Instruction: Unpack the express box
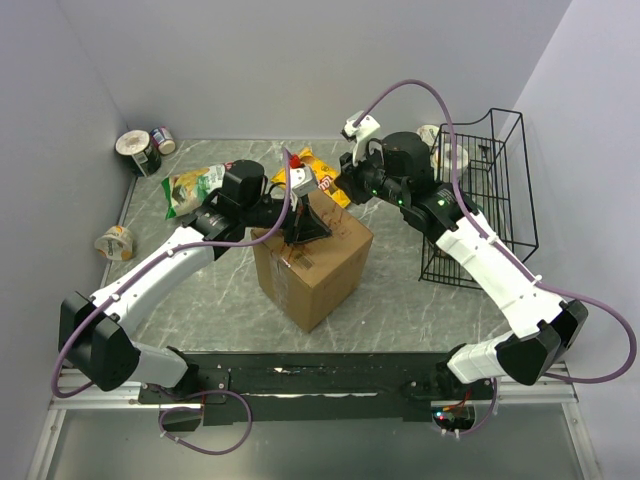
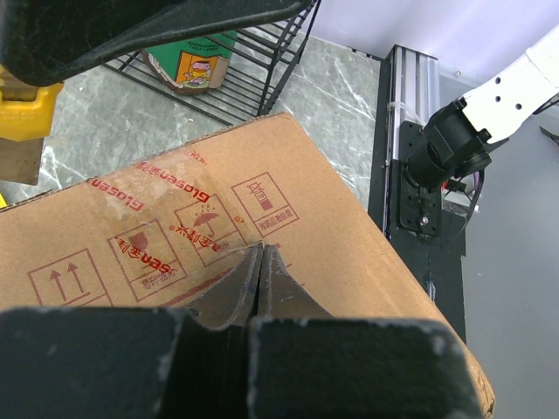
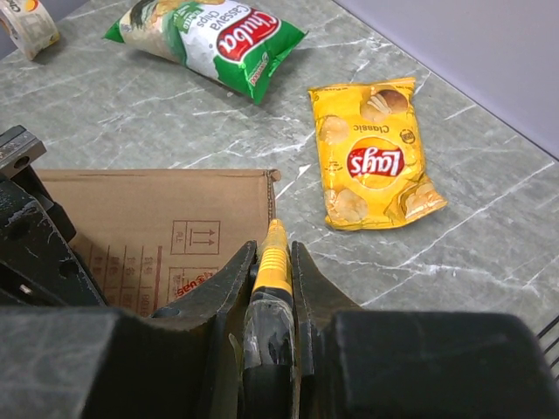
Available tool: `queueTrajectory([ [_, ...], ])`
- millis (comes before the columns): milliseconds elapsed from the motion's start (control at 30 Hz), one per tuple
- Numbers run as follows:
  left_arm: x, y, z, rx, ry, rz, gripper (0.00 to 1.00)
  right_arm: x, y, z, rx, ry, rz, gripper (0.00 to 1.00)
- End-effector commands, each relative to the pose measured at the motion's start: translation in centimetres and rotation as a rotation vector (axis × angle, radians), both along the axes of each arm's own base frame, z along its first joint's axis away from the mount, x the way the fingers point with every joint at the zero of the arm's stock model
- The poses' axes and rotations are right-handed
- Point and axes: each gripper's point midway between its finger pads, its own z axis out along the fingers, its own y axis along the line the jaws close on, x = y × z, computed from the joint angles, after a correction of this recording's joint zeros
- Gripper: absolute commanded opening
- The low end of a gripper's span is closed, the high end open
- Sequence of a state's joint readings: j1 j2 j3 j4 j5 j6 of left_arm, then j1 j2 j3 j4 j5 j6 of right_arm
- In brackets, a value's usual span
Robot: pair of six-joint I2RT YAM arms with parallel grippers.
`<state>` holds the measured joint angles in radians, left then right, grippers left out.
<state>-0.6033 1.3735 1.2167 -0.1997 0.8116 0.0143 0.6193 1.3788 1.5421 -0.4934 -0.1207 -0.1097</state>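
Observation:
The express box (image 1: 312, 268) is a brown carton standing shut in the middle of the table, with red handling marks on its top (image 2: 262, 196). My left gripper (image 1: 301, 236) is shut with nothing in it. Its fingertips (image 2: 260, 250) press together on the box top. My right gripper (image 1: 339, 180) hovers at the box's far edge, shut on a yellow and black utility knife (image 3: 275, 262). The knife's tip points past the box corner (image 3: 266, 179) toward the table.
A yellow Lay's bag (image 3: 376, 157) and a green cassava chips bag (image 3: 210, 35) lie behind the box. A black wire basket (image 1: 480, 200) stands at the right with a small carton (image 2: 188, 57) inside. Cans and a small tub sit at the left.

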Motion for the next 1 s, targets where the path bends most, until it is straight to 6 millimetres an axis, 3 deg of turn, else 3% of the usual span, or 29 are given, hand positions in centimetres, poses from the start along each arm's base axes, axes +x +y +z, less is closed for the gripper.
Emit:
queueTrajectory([
  [0,-0.6,0.4,-3.1,0.068,0.096,0.005,0.01,0.0,0.3,1.7,0.035,-0.035,0.011,0.0],
  [467,-0.5,0.3,-3.4,0.067,0.099,0.006,0.01,-0.4,0.3,-0.1,0.007,0.028,0.01,0.0],
  [733,-0.6,0.4,-3.5,0.069,0.101,0.006,0.01,0.1,0.2,0.1,-0.011,0.011,-0.009,0.0],
  [967,-0.6,0.3,-3.7,0.063,0.135,0.017,0.01,0.3,0.3,-1.8,-0.07,0.07,-0.023,0.0],
])
